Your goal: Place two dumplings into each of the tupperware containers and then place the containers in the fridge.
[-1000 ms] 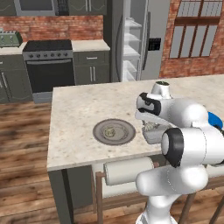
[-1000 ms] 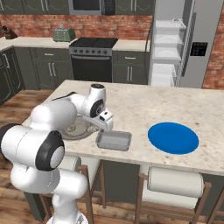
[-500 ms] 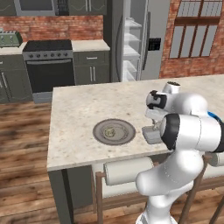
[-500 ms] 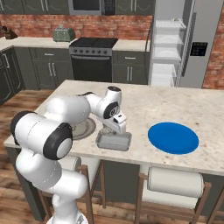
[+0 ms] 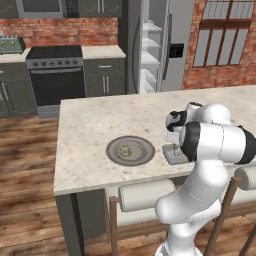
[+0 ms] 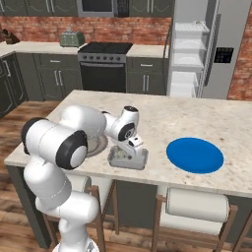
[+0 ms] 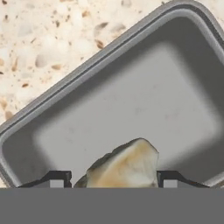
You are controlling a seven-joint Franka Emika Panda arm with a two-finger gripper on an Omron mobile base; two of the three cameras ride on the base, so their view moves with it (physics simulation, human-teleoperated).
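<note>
Tool (image 7: 113, 181) hangs over a grey tupperware container (image 7: 131, 109) near the front edge of the desk (image 5: 100, 120), fingers (image 7: 54, 179) clamped on a tan dumpling (image 7: 124, 166) held between them, above the container's inner floor. In the right base view the container (image 6: 140, 160) sits between the round grey plate (image 6: 98, 144) and the blue plate (image 6: 194, 155). One dumpling (image 5: 126, 150) lies on the grey plate (image 5: 131, 150). Fridge (image 6: 197, 49) stands beyond the desk's far edge, door open, white shelves showing.
</note>
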